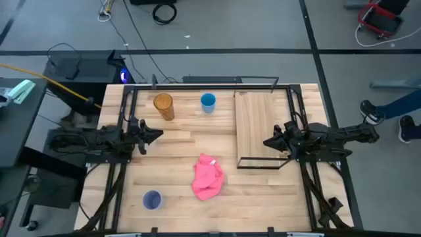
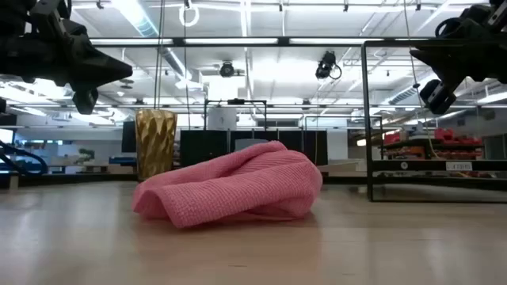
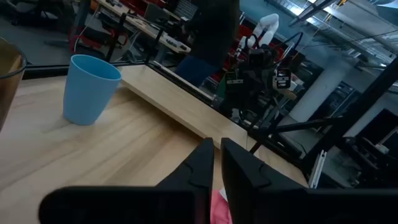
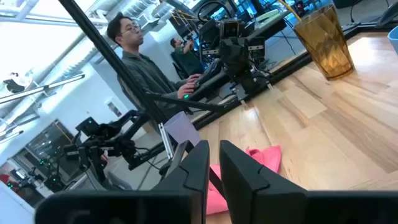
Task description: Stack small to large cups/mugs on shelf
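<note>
Three cups overhead, purple cup (image 1: 152, 199) unseen from table level

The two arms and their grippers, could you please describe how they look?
Both arms are dark, nearly black, built of angular jointed segments. The left gripper and the right gripper each end in two flat, blocky black fingers with bevelled tips. Small pale labels show on the arms' housings.

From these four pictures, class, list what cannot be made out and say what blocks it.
1. Low view: the blue cup and purple cup do not show; the pink cloth fills the middle.
2. Left wrist view: the amber cup is cut off by the edge.
3. Low view: the shelf board is edge-on, its surface unseen.
</note>
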`<action>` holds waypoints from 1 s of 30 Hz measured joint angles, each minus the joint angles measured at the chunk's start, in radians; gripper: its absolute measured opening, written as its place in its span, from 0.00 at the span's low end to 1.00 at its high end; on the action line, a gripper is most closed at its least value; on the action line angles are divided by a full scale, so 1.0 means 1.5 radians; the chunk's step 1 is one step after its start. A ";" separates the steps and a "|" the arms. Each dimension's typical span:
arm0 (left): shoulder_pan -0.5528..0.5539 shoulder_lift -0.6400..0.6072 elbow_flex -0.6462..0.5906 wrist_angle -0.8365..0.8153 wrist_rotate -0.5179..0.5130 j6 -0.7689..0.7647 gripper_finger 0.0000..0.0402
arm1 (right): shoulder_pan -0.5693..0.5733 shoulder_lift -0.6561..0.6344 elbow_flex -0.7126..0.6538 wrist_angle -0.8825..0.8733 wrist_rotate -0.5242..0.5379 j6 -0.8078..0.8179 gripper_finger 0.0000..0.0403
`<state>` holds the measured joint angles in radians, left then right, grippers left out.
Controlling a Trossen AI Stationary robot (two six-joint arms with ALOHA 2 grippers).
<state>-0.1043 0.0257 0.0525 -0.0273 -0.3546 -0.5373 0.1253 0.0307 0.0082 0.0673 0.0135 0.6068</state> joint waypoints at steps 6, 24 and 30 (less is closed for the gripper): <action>0.000 0.000 0.000 0.000 0.000 0.000 0.07 | 0.000 0.000 0.000 0.000 0.000 0.000 0.11; 0.000 0.000 0.000 0.000 0.000 0.000 0.07 | 0.000 0.000 0.000 0.000 0.000 0.000 0.11; 0.000 0.000 0.000 0.000 0.000 0.000 0.07 | 0.000 0.000 0.000 0.000 0.000 0.000 0.11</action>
<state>-0.1040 0.0257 0.0525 -0.0273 -0.3546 -0.5374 0.1253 0.0307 0.0082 0.0673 0.0135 0.6068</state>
